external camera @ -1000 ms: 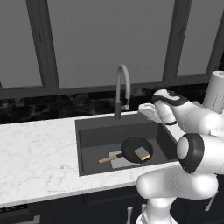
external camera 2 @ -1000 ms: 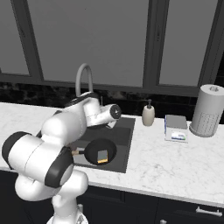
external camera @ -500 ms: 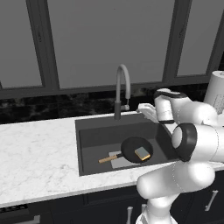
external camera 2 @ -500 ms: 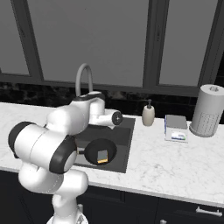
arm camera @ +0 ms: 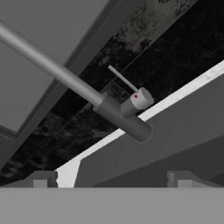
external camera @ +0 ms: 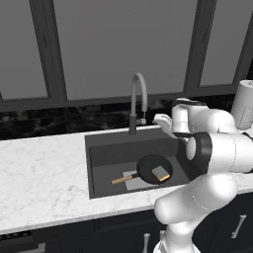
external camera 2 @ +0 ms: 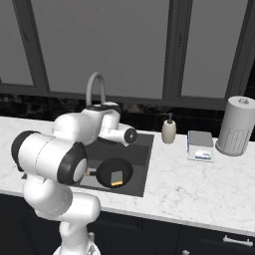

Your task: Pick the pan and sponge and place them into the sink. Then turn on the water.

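The black pan (external camera: 148, 167) (external camera 2: 110, 169) lies in the dark sink (external camera: 106, 154) (external camera 2: 143, 149), its wooden handle (external camera: 123, 179) pointing left. Inside the pan rests the yellow sponge (external camera: 161, 173) (external camera 2: 116, 179). My gripper (external camera: 160, 120) (arm camera: 111, 181) hovers over the sink's back right part, aimed at the faucet's dark base (arm camera: 123, 119) and its small side lever (arm camera: 139, 99). Both fingertips (arm camera: 41, 179) stand wide apart, open, with nothing between them. No water falls from the arched faucet (external camera: 139, 97) (external camera 2: 95, 87).
On the counter right of the sink stand a soap dispenser (external camera 2: 169, 130), a white-and-blue scale (external camera 2: 200, 146) and a paper towel roll (external camera 2: 238, 127) (external camera: 244, 104). A dark backsplash and windows rise behind the faucet. White marble counter (external camera: 39, 168) stretches left.
The hand has edged left toward the faucet's base while the forearm swung round. Pan and sponge have stayed put in the sink.
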{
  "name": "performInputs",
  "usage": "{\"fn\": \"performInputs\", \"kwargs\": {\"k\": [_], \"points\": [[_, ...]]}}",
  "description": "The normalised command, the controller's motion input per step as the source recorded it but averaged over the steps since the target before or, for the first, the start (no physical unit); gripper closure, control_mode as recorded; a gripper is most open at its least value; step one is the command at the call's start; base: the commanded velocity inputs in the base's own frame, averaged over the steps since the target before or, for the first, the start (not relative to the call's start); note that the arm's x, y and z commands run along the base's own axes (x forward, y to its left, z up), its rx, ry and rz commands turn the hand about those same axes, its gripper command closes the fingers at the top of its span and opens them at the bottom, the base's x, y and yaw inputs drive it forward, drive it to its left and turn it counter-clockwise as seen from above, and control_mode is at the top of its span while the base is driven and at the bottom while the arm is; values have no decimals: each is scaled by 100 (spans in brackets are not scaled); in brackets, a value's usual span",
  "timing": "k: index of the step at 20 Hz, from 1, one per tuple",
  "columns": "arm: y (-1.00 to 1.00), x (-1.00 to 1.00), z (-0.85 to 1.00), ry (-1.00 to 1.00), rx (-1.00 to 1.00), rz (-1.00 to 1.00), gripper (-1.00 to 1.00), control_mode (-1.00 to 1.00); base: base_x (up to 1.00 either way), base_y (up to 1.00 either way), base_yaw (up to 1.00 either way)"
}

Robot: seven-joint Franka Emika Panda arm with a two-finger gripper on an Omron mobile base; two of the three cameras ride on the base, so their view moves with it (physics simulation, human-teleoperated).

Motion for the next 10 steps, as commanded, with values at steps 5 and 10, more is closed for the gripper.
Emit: {"fn": "performInputs", "kwargs": {"k": [5, 10], "points": [[10, 16, 0, 0, 1, -7, -100, -100, 0, 0, 0], [1, 29, 0, 0, 3, -6, -100, -100, 0, 0, 0]]}}
